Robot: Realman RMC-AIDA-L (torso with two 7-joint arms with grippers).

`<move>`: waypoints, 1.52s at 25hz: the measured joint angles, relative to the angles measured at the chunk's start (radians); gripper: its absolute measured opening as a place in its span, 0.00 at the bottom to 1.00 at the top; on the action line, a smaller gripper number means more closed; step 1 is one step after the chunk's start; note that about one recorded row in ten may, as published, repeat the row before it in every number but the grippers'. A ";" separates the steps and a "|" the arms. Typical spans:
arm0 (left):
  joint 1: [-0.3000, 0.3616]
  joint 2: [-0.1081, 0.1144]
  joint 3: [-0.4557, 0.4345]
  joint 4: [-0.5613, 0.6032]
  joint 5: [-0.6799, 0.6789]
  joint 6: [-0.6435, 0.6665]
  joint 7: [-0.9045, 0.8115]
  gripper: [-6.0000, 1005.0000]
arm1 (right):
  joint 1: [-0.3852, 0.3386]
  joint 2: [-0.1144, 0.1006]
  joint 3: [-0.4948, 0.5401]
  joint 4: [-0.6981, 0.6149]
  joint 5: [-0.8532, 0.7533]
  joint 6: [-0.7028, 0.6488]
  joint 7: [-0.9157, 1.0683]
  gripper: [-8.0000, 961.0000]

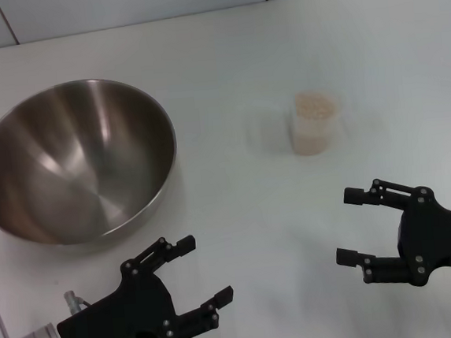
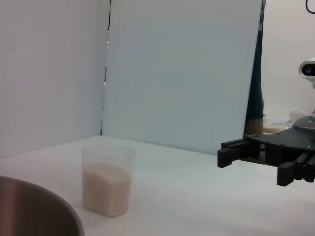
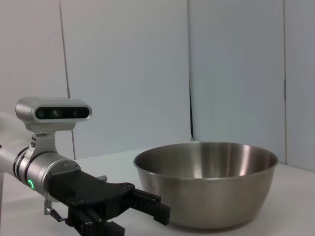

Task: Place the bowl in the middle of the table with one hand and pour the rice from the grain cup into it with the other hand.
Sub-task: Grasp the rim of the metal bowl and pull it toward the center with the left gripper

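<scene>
The bowl sits empty on the desk, off toward the left side rather than at the middle, and it lies beyond the far side of the left gripper, up and to the left of its fingertips. The left fingers are spread apart and hold nothing; they point right and slightly up, past the bowl toward the middle of the desk, so a reach forward would take them away from its rim. The bowl is round and has no long axis to line up with, so the grip only needs one finger inside the rim and one outside.

The grain cup stands upright, well apart from the bowl, with the rice filling it most of the way. It lies ahead of the right gripper and slightly to that gripper's inner side, farther from those fingertips than the bowl is from the left ones. The right fingers are also apart and empty, pointing across toward the middle of the desk rather than straight at the cup, whose axis is vertical.

Judging by this layout, each arm is nearer its own item: left for the bowl, right for the cup. The open stretch of desk between the two grippers is where the bowl seems bound to go first.
</scene>
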 joint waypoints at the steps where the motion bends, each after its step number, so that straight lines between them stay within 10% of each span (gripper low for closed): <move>1: 0.000 0.000 0.000 0.000 0.000 0.000 0.000 0.86 | 0.000 0.000 0.000 0.000 0.000 0.000 0.000 0.85; 11: 0.007 0.000 -0.007 0.018 0.014 0.004 0.000 0.86 | 0.001 0.000 0.000 0.000 0.000 0.000 0.000 0.85; 19: 0.081 0.014 -0.239 0.436 0.060 0.101 -0.471 0.86 | 0.009 0.000 -0.013 0.000 0.000 0.000 0.000 0.85; 23: 0.143 0.013 -0.456 0.843 0.403 -0.290 -0.972 0.86 | 0.009 0.000 -0.012 -0.002 0.000 0.000 0.000 0.85; 28: 0.160 0.001 -0.533 1.011 0.617 -0.401 -1.191 0.86 | 0.009 0.000 -0.012 -0.002 0.000 0.000 0.000 0.85; 29: 0.149 -0.001 -0.592 1.119 0.837 -0.433 -1.405 0.86 | 0.009 0.000 -0.012 -0.002 0.000 0.000 0.000 0.85; 38: 0.055 -0.001 -0.655 1.177 1.390 -0.359 -1.828 0.86 | 0.011 0.000 -0.012 -0.002 0.000 -0.003 0.000 0.85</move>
